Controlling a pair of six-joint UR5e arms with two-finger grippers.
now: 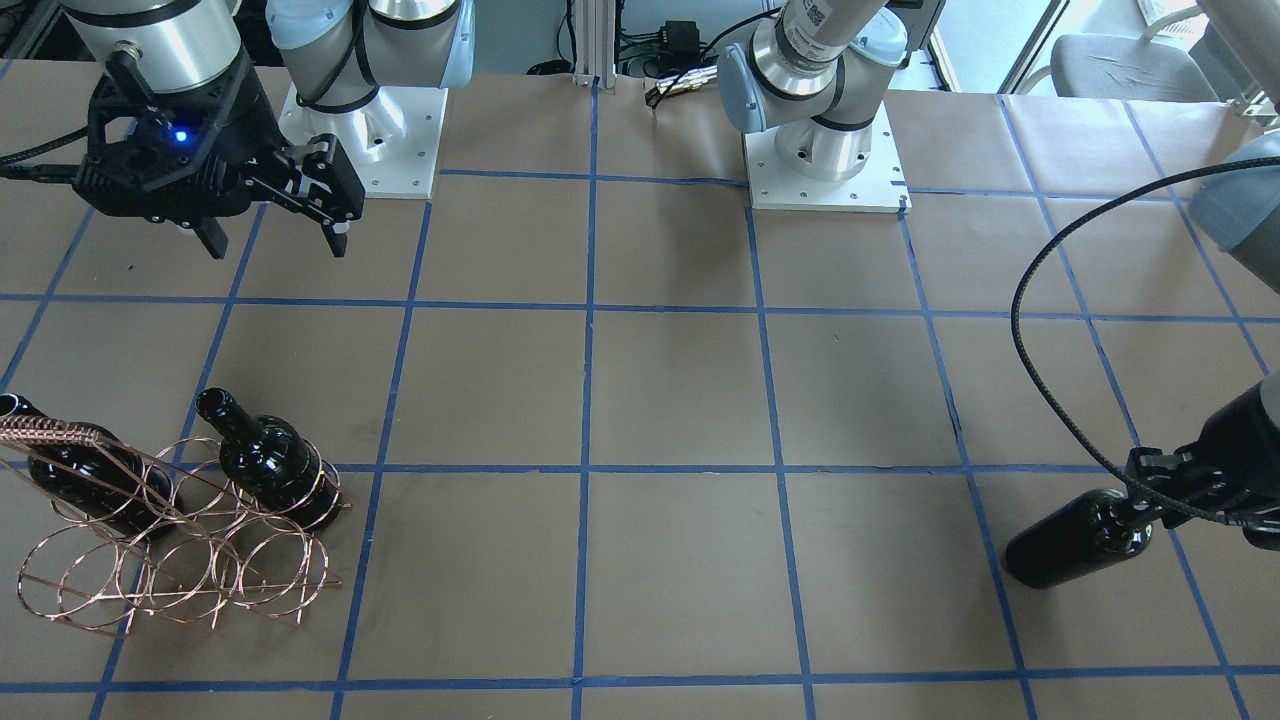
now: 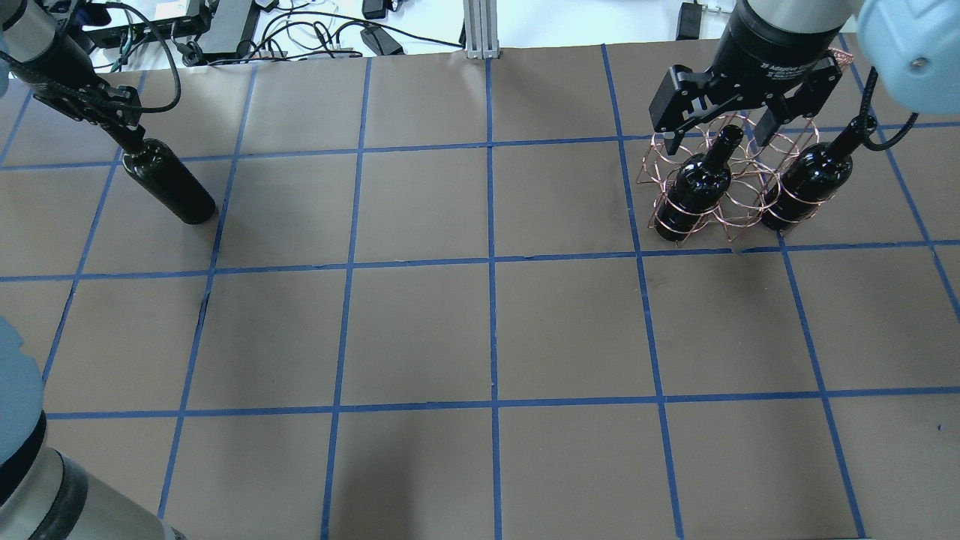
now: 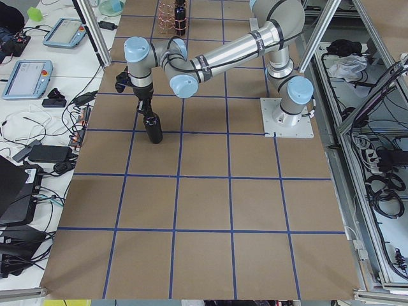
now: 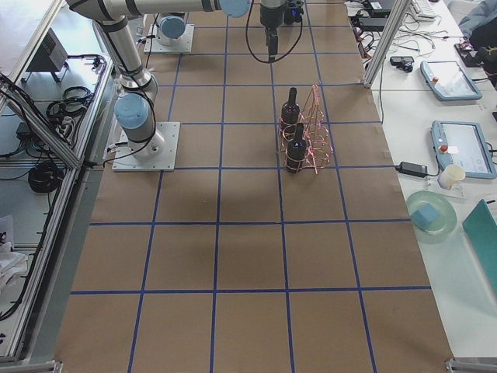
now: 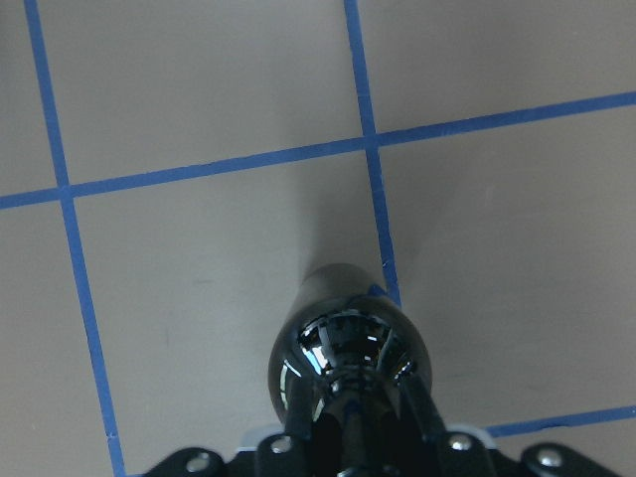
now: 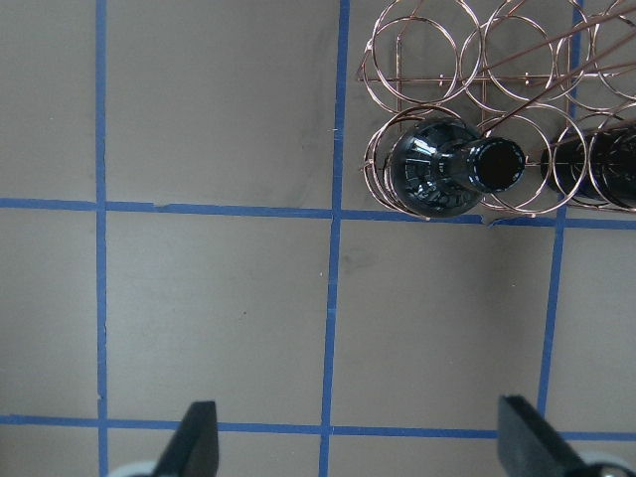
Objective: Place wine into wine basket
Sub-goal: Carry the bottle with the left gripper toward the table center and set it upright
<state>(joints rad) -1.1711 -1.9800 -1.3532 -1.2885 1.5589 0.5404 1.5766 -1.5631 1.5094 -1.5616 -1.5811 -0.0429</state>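
My left gripper [image 2: 124,135], wrist pointing straight down at the table's far left, pinches the neck of the wine [image 2: 171,191]. The bottle is upright beneath it, well apart from the wine basket [image 1: 50,432] at far right. My right gripper [image 2: 716,133] hovers above the basket, wrist down, fingers spread wide. Two other bottles [image 2: 696,193] sit in the basket's loops.

The wine basket [image 4: 318,124] stands at 1 o'clock of the table's [image 4: 248,256] middle. Two bottles stand upright along its 9 o'clock side, the far bottle [image 4: 290,107] at 12 o'clock of the near bottle [image 4: 296,151]. At the view's 12 o'clock, the right gripper [image 4: 269,31] hovers open above the wine [image 4: 269,48] basket.
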